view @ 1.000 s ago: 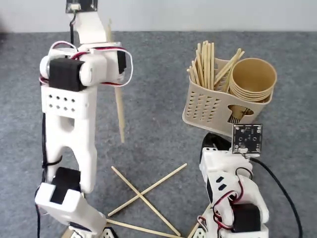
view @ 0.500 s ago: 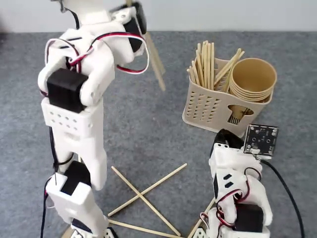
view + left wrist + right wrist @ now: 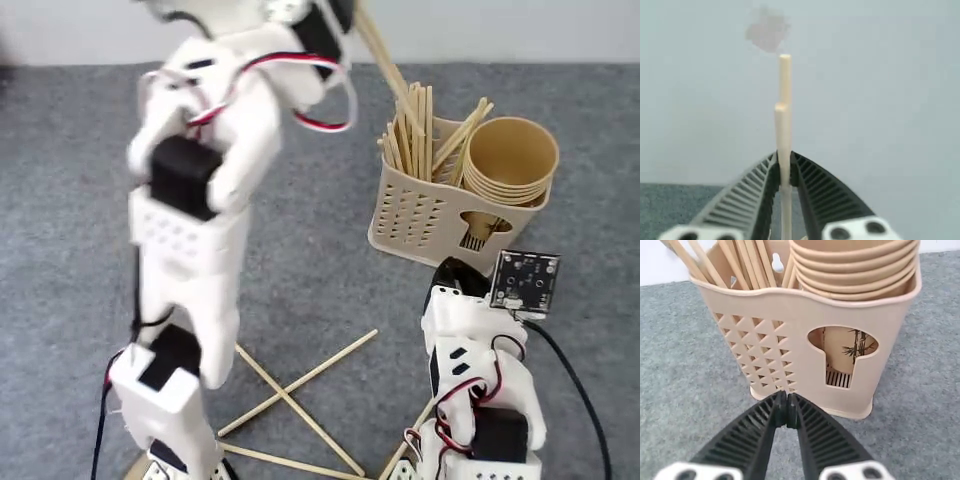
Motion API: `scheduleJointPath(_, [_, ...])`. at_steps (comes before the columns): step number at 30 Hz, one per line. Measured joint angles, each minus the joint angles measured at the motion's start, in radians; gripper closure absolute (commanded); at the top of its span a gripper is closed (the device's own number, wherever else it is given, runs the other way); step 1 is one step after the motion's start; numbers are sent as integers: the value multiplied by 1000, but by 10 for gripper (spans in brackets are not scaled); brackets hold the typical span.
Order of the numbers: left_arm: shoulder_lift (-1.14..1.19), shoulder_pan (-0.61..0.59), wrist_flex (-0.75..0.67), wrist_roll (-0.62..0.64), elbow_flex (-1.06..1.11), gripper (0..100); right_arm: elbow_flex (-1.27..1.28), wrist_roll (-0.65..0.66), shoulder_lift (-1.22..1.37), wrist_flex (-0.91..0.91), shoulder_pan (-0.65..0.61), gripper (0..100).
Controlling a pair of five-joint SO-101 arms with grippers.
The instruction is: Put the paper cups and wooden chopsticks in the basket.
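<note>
Left claw (image 3: 783, 161) is clamped narrow on a chopstick (image 3: 784, 125), with the toothed jaws pressing the shaft from both sides. A step partway up the wood suggests two sticks held together, though I cannot tell for sure.

In the high view this stick slants through the air above the basket (image 3: 420, 215). Its long axis runs down toward the basket's stick compartment, and its lower end is close to the tips of the standing chopsticks (image 3: 415, 125). That compartment is on the side of the basket away from the stack of paper cups (image 3: 510, 155), which already sits inside.

The coming move looks like a drop into that compartment. The stick lies tilted rather than upright, so it probably needs to come nearer to vertical or slide down along its own slant, or it may catch on the standing bundle.

Right claw (image 3: 786, 402) is closed on nothing and sits just in front of the basket, facing the wall with the cut-out. Several loose chopsticks (image 3: 300, 385) lie crossed on the table, well apart from the basket on its near side and between the two arm bases.
</note>
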Motion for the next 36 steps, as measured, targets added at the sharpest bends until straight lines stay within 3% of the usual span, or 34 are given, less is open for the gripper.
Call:
scheduleJointPath(10, [163, 32, -83, 0, 52, 972, 0, 0, 0, 0, 0, 990])
scheduleJointPath(15, [186, 28, -57, -3, 52, 763, 0, 0, 0, 0, 0, 990])
scheduleJointPath(20, [186, 44, 66, -14, 15, 750, 0, 0, 0, 0, 0, 990])
scheduleJointPath(25, [186, 28, 186, -15, -155, 750, 0, 0, 0, 0, 0, 990])
scheduleJointPath(33, [186, -40, 488, -25, -373, 752, 0, 0, 0, 0, 0, 990])
scheduleJointPath(36, [186, -64, 569, -64, -391, 796, 0, 0, 0, 0, 0, 990])
